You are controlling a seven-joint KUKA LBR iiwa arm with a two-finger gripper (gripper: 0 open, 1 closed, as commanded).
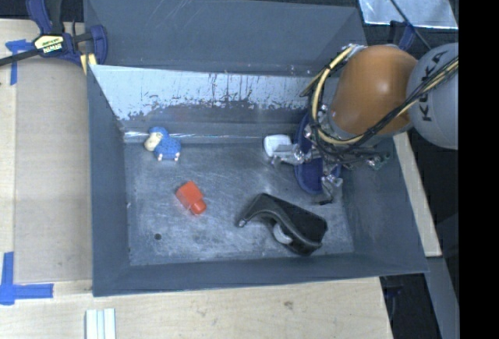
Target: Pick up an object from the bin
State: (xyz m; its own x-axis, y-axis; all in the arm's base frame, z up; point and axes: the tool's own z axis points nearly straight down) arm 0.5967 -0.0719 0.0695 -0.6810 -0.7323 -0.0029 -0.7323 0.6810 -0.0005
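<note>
**A:** Nearest the lower edge of the frame, a black curved thing [284, 222] is seen lying flat on the floor of the bin [109, 174], toward the lower right.

**B:** And where is the gripper placed?

**A:** The gripper [327, 181] is found low at the right of the bin, just above that black thing in the frame and beneath the arm's orange cover [374, 88]. Whether it is released or clenched cannot be told.

**B:** Is anything held?

**A:** Nothing is shown to be held. A dark blue thing [309, 170] is seen right against the gripper, and a small white thing [277, 146] lies just to its left, near the back wall.

**B:** What else is noted?

**A:** A small red thing [190, 198] lies left of centre, and a blue-and-white toy [163, 143] lies at the upper left of the floor. Both are well apart from the gripper.

**B:** How far along is the task judged to be?

**A:** The reach into the bin is judged done. A grasp is not confirmed, and the lift out is left to be made.
</note>
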